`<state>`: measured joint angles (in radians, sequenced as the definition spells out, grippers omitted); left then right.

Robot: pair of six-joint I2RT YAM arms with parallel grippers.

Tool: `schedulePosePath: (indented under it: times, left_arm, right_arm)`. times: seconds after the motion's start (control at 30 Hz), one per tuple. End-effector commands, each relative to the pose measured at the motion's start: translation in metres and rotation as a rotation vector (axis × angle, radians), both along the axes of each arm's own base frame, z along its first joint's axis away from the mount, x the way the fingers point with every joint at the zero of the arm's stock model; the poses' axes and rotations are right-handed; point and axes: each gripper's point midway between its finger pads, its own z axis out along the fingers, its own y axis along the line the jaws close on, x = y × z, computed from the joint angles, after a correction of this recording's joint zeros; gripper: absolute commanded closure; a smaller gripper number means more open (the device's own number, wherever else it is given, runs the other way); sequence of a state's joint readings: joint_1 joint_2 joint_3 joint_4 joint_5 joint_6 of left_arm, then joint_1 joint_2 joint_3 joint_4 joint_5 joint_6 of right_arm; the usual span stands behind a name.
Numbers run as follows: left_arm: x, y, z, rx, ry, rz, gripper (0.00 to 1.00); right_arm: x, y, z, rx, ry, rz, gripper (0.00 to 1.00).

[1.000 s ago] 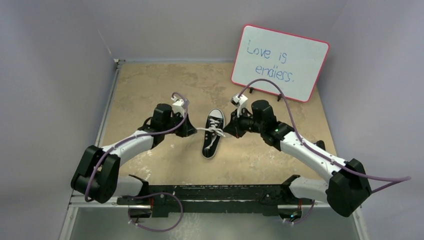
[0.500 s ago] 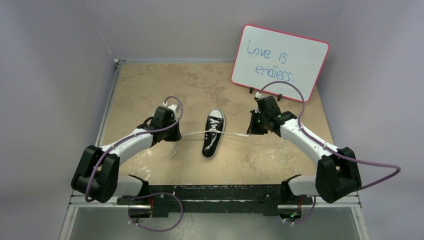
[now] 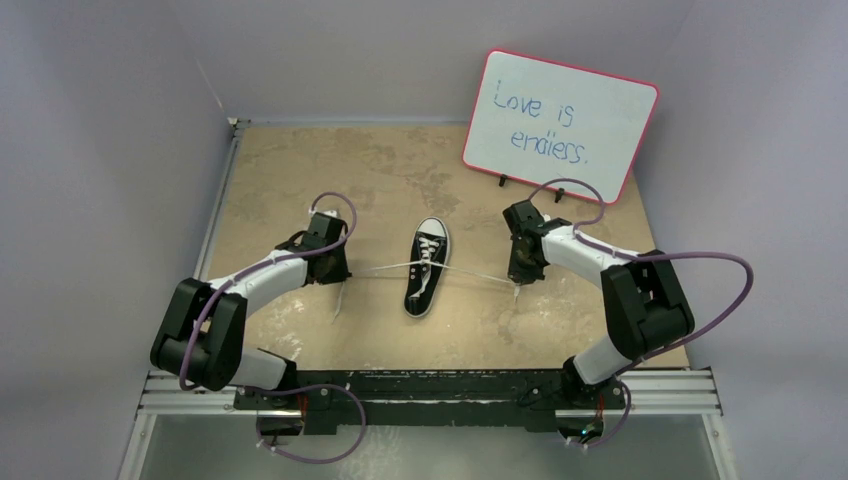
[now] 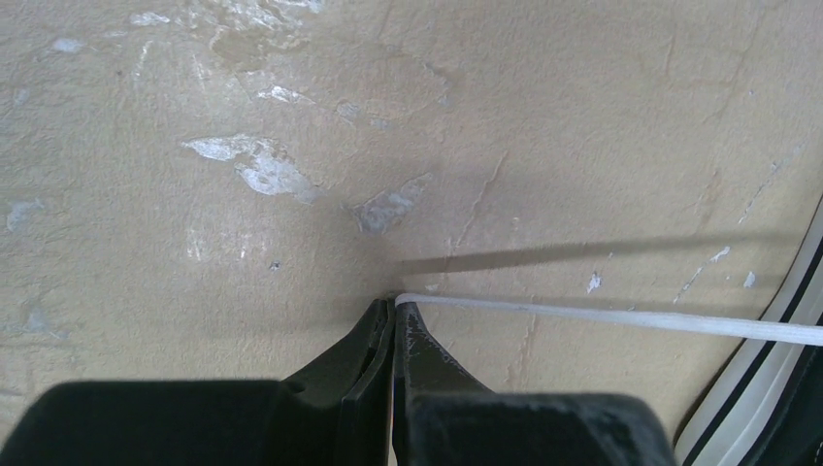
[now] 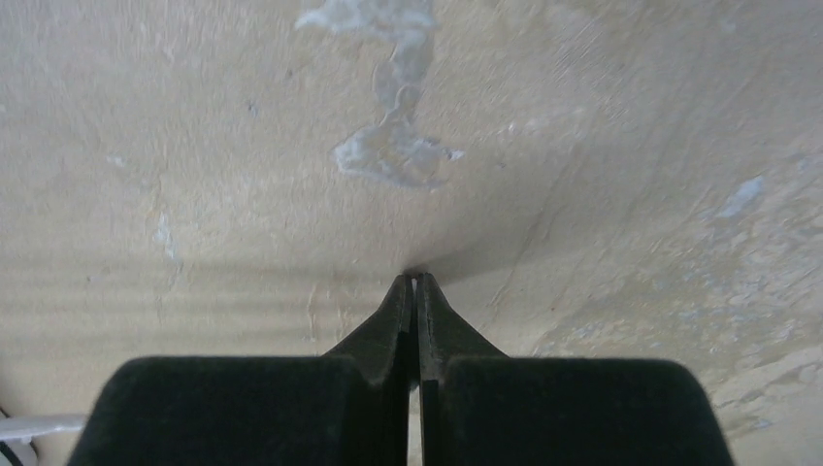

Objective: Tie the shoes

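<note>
Clenching the laces (image 3: 385,267) taut, left fingers (image 4: 359,345) and right fingers (image 5: 388,325) flank the sneaker (image 3: 428,270).

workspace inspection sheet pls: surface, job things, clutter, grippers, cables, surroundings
surface: tan table, worn, with pale scuffed patches
job's things: black sneaker mid-table; left lace and right lace stretched out to either side, no bow seen
clutter: nothing seen
grippers: left gripper fingers shut on left lace; right gripper fingers shut, right lace runs taut to it
cables: purple cables loop off both arms
surroundings: whiteboard with writing, back right; grey walls
</note>
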<state>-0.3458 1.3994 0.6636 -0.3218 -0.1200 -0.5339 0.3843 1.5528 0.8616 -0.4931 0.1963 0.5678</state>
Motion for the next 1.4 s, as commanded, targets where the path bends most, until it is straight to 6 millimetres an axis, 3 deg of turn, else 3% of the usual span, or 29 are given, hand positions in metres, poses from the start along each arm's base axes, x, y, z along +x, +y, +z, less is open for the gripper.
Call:
schedulePosePath:
  times: [0.0,0.3,0.43,0.47,0.53,0.57,0.63,0.73,0.8,0.93,1.13,1.3,1.37]
  left_arm:
    - [-0.001,0.019,-0.004,0.064,0.025,0.092,1.00]
    - [-0.006,0.030,-0.001,0.092,0.026,0.164,1.00]
    - [-0.001,0.008,0.003,-0.005,0.007,0.074,1.00]
    - [-0.001,0.004,0.004,-0.020,0.013,0.054,0.95]
    - [0.003,0.001,0.011,-0.032,0.000,0.044,0.60]
    - [0.007,0.001,0.019,-0.035,-0.027,0.053,0.52]
    - [0.016,0.004,0.038,-0.031,-0.086,0.072,0.45]
    - [0.025,0.003,0.067,-0.048,-0.155,0.089,0.43]
    - [0.029,-0.012,0.088,-0.120,-0.197,0.077,0.42]
    - [0.027,-0.070,0.112,-0.309,-0.287,0.016,0.40]
    - [0.005,-0.144,0.100,-0.654,-0.220,-0.019,0.44]
    - [-0.002,-0.149,0.074,-0.701,-0.150,0.043,0.42]
    - [-0.008,-0.164,0.070,-0.759,-0.121,0.027,0.42]
  right_arm:
    - [0.006,-0.031,-0.001,-0.129,-0.017,-0.109,1.00]
    - [0.003,-0.039,0.002,-0.153,-0.045,-0.106,1.00]
    - [0.025,-0.016,0.015,-0.044,-0.137,0.009,1.00]
    - [0.031,-0.010,0.022,-0.018,-0.162,0.036,0.97]
    - [0.039,-0.003,0.034,0.005,-0.184,0.090,0.74]
    - [0.043,-0.002,0.040,0.001,-0.191,0.100,0.60]
    - [0.048,-0.002,0.053,-0.004,-0.212,0.120,0.43]
    - [0.054,0.005,0.077,0.021,-0.265,0.193,0.24]
    - [0.050,0.011,0.095,0.061,-0.269,0.227,0.22]
    - [0.042,0.033,0.123,0.189,-0.353,0.322,0.20]
    - [0.025,0.061,0.141,0.376,-0.420,0.383,0.21]
    - [0.016,0.063,0.145,0.426,-0.451,0.357,0.22]
    - [0.008,0.060,0.143,0.427,-0.442,0.355,0.22]
